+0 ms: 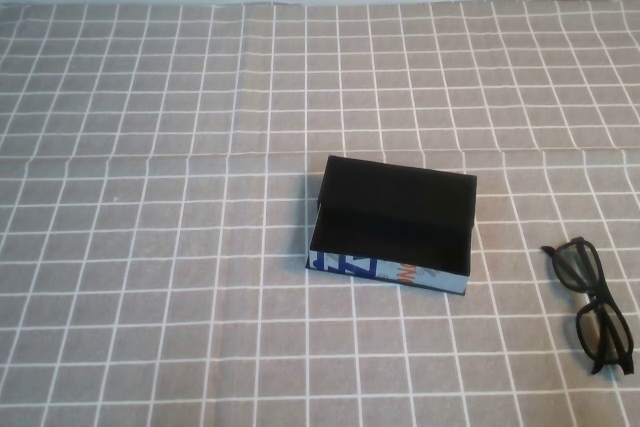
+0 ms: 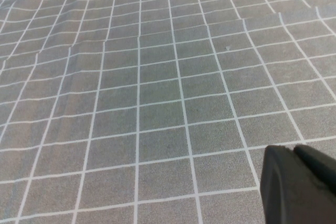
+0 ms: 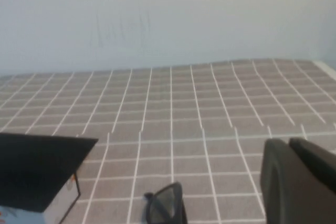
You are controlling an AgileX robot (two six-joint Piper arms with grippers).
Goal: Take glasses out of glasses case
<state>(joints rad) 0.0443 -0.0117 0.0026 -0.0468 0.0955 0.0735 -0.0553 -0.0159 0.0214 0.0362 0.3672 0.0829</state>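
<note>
You've got the glasses (image 1: 592, 304) out, lying on the checked cloth (image 1: 150, 247) right of the open glasses case (image 1: 392, 227), apart from it. Left gripper (image 2: 299, 187) & right gripper (image 3: 299, 182) only seen in wrist cams, over cloth; grip state: can't tell.

Grey tablecloth (image 1: 150, 247) with a white grid — creased — below a pale wall (image 3: 168, 14).

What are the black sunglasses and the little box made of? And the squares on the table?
The glasses look like matte black plastic with dark lenses. The glasses case seems to be cardboard: thin flat walls, one printed side. The table wears a grey checked cloth with creases, probably woven fabric. Left gripper and right gripper are parked away from them.
</note>
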